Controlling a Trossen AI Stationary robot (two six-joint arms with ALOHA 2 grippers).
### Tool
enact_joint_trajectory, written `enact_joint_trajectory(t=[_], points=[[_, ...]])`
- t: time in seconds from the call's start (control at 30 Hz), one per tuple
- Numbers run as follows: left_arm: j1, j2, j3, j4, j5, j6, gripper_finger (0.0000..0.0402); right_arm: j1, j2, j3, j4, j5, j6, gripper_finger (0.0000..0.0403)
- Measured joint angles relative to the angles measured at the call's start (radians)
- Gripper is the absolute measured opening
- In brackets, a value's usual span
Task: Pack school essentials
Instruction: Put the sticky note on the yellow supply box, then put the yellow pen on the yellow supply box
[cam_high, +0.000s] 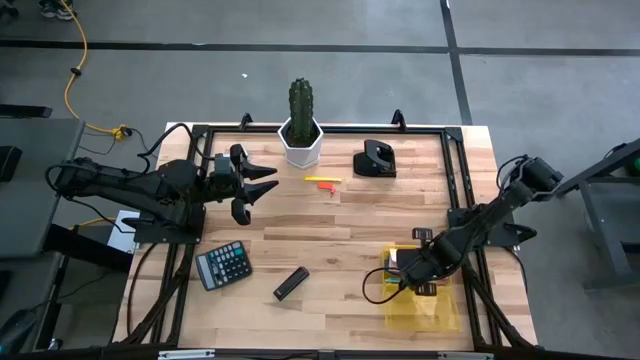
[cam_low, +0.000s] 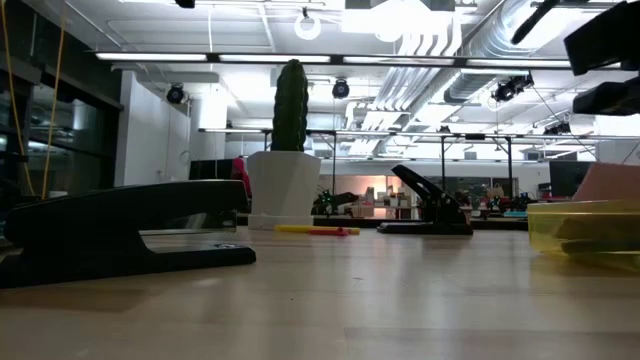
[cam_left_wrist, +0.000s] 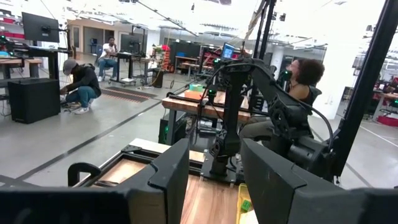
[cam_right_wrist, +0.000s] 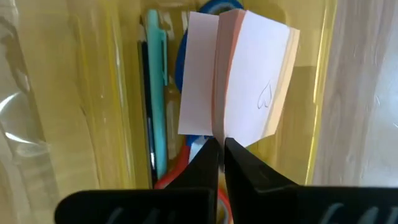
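Observation:
My right gripper (cam_right_wrist: 222, 152) is shut on a pink sticky-note pad (cam_right_wrist: 255, 81) over a clear yellow box (cam_high: 420, 300) near the table's right near corner. The box holds a teal pen (cam_right_wrist: 157, 93), blue-handled scissors (cam_right_wrist: 214, 6) and red-handled scissors (cam_right_wrist: 177, 171). In the low view the pad (cam_low: 610, 182) shows just above the box's rim (cam_low: 585, 210). A yellow and red marker (cam_high: 322, 181) lies flat on the table near the cactus pot. My left gripper (cam_high: 266, 180) hovers open at the table's left side, holding nothing. My right gripper pinches the pad by one edge (cam_right_wrist: 219, 132) between the free ends of its two fingers (cam_right_wrist: 208, 158), coming from above. One leaf (cam_right_wrist: 199, 81) splays away from the block. The pad points down into the box; whether its far end touches the contents, I cannot tell.
A cactus in a white pot (cam_high: 301, 135) and a black hole punch (cam_high: 375, 160) stand near the far edge. A black calculator (cam_high: 223, 266) and a black stapler (cam_high: 291, 283) lie toward the near edge. Bare wood lies in the middle. People show in the room beyond.

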Motion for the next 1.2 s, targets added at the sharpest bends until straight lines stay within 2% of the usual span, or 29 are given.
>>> enact_joint_trajectory(t=[0.23,0.37,0.6,0.73,0.83,1.0,1.2], points=[[0.000,0.000,0.000,-0.005,0.000,0.000,0.0136,-0.001,-0.001,0.000,0.017,0.000,0.005,0.0003],[0.000,0.000,0.000,-0.005,0.000,0.000,0.0136,-0.001,-0.001,0.000,0.018,0.000,0.045,0.0025],[0.000,0.000,0.000,-0.005,0.000,0.000,0.0136,-0.001,-0.001,0.018,0.009,0.000,0.047,0.0127],[0.000,0.000,0.000,-0.005,0.000,0.000,0.0136,-0.013,-0.001,0.097,-0.053,-0.024,-0.062,0.0191],[0.000,0.000,0.000,-0.005,0.000,0.000,0.0136,-0.024,-0.014,0.168,-0.084,-0.029,-0.127,0.0224],[0.000,0.000,0.000,-0.005,0.000,0.000,0.0136,-0.096,-0.114,0.201,0.044,0.015,-0.143,0.0240],[0.000,0.000,0.000,-0.005,0.000,0.000,0.0136,-0.253,-0.327,0.038,0.344,0.204,-0.072,0.0234]])
